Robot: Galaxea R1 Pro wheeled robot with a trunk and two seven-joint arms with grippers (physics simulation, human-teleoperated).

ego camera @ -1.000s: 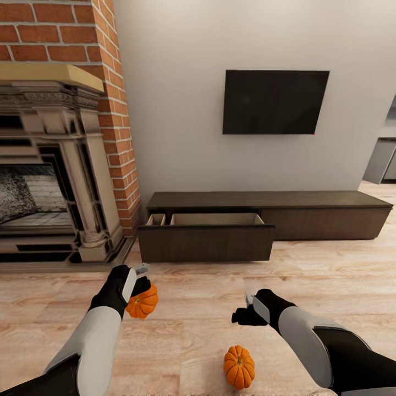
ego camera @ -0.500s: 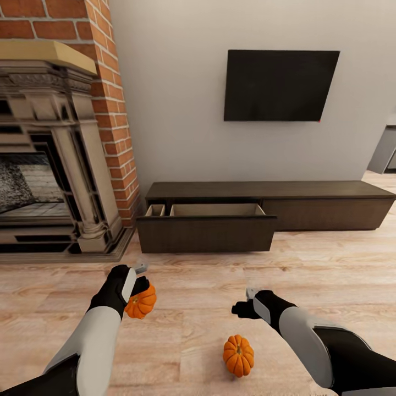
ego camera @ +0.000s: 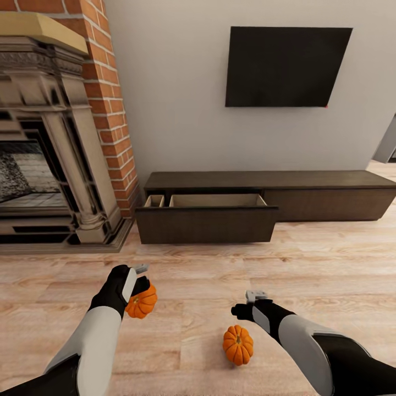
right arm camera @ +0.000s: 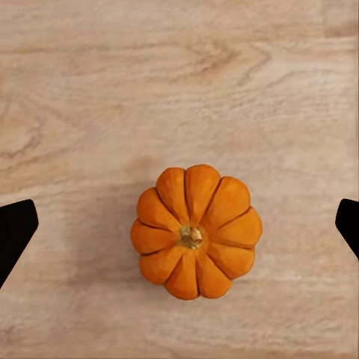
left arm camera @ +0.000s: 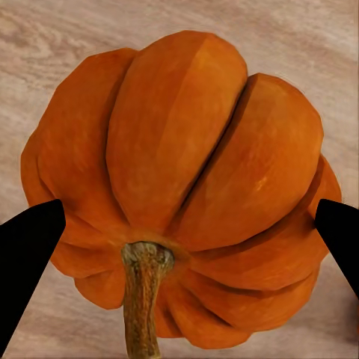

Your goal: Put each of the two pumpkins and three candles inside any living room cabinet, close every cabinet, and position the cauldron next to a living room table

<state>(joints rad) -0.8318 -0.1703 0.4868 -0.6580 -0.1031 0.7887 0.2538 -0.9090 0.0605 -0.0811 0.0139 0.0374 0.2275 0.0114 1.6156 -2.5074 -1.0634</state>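
Observation:
My left gripper (ego camera: 138,286) is shut on one orange ribbed pumpkin (ego camera: 141,301), held above the floor; up close the pumpkin (left arm camera: 187,194) sits between both black fingertips (left arm camera: 26,250). A second pumpkin (ego camera: 238,345) rests on the wood floor just below my right gripper (ego camera: 245,308), which hangs open over it. The right wrist view looks straight down on that pumpkin (right arm camera: 196,232) between widely spread fingertips (right arm camera: 15,228). The dark-brown cabinet (ego camera: 330,195) stands against the wall ahead, its left drawer (ego camera: 206,223) pulled open with a pale inside. Candles, cauldron and table are out of view.
A red-brick fireplace (ego camera: 104,104) with an ornate grey surround (ego camera: 55,143) stands at the left. A black TV (ego camera: 286,66) hangs on the wall above the cabinet. Light plank floor (ego camera: 308,264) lies between me and the drawer.
The whole view has shifted as I tilted forward and down. My right gripper has sunk slightly toward the floor pumpkin; the left still holds its pumpkin.

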